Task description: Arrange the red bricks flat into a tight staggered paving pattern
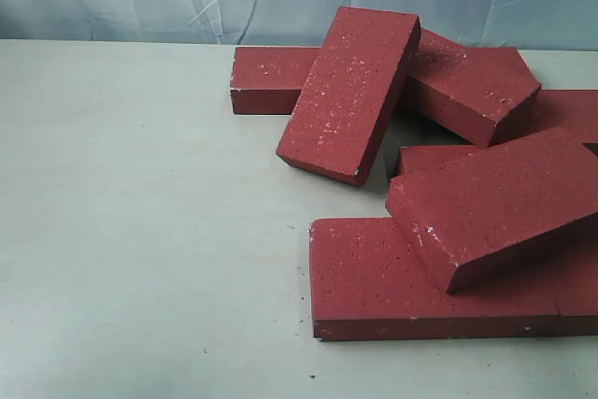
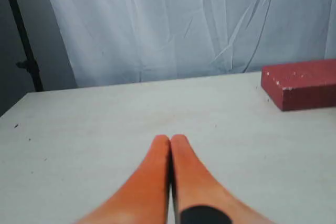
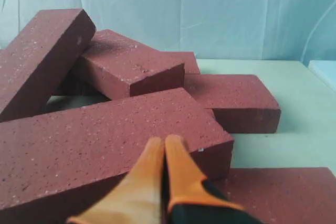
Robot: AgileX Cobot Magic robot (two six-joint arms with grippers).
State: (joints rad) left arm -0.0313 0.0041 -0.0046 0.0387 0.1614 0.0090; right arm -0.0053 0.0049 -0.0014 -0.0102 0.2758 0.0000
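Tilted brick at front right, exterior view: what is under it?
The tilted brick lies partly on a flat brick on the table. A third brick peeks out behind it. What props its far side is covered.

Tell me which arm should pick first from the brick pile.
Right, probably. The right pincer, shut, is close over a tilted brick in the pile. The left pincer, also shut, faces mostly table, with only one brick end off to the side.
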